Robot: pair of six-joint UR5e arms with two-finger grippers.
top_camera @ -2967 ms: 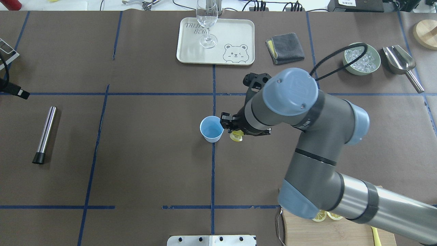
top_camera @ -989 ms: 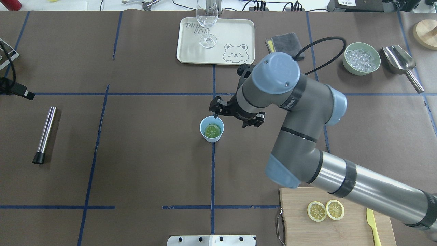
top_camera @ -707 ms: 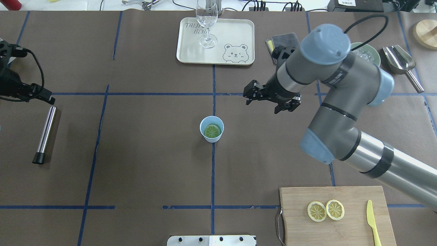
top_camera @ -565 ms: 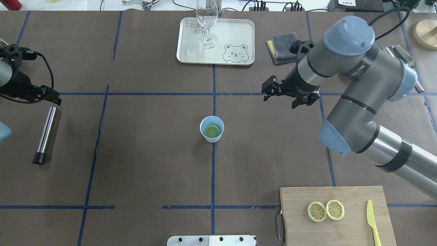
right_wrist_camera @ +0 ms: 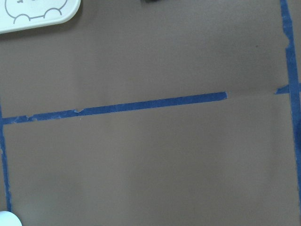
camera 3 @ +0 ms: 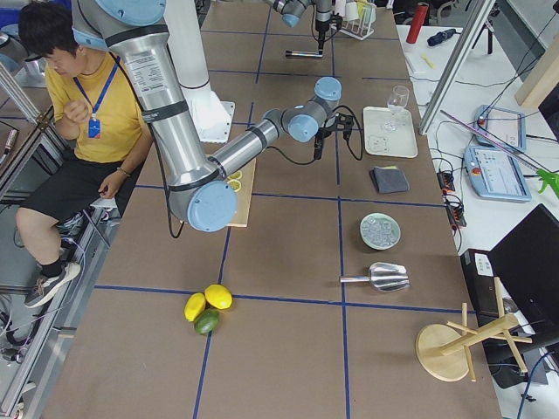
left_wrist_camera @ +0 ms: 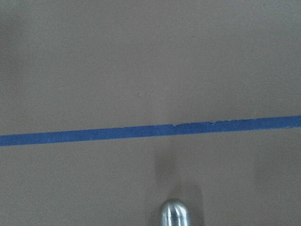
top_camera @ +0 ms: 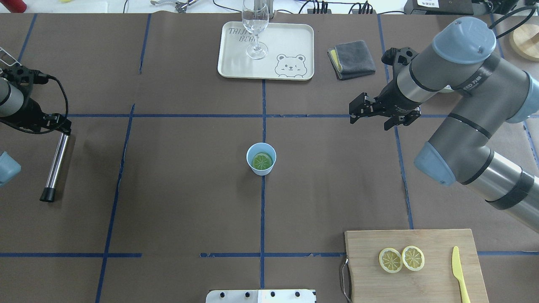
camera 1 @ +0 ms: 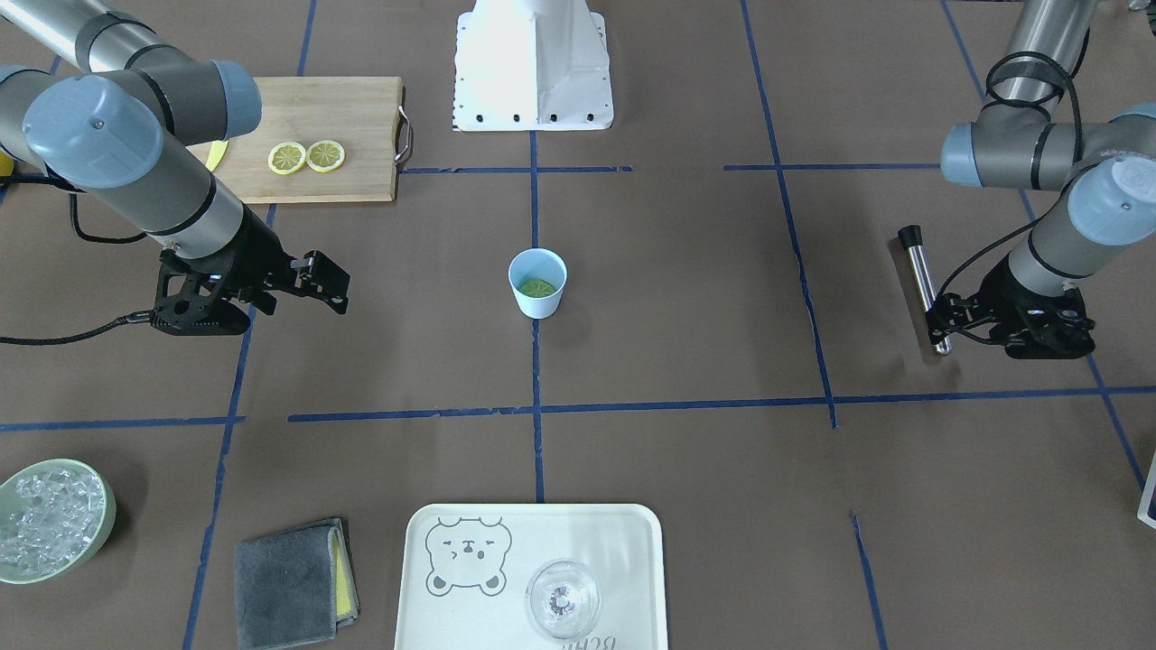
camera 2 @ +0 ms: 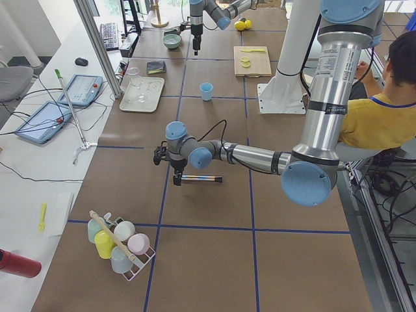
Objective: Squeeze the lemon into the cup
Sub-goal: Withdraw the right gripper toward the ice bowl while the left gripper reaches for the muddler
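The cup (top_camera: 261, 158) stands upright near the middle of the surface (top_camera: 168, 189), on a blue tape line. The lemon slice (top_camera: 262, 161) lies flat inside the cup at its bottom, looking greenish against the blue interior. The right gripper (top_camera: 369, 124) hangs above the surface, well apart from the cup on the robot's right and toward the far side. Its jaws are spread wide and hold nothing. The left gripper (top_camera: 59, 125) is at the far end of a metal rod (top_camera: 57, 164) that lies flat on the surface at the robot's left. Its jaws are apart, and they do not touch the rod. The left wrist view shows only the rod's rounded tip and a tape line. A cutting board (top_camera: 421, 240) sits at the near right corner and carries two further slices (top_camera: 390, 260), side by side and touching, and a yellow knife (top_camera: 459, 271) apart from them. On the far side a tray (top_camera: 294, 38) holds an upright stemmed glass (top_camera: 255, 25), and a folded grey cloth (top_camera: 353, 59) lies just beside the tray. A green bowl (camera 1: 50, 519) of ice stands at the far right.
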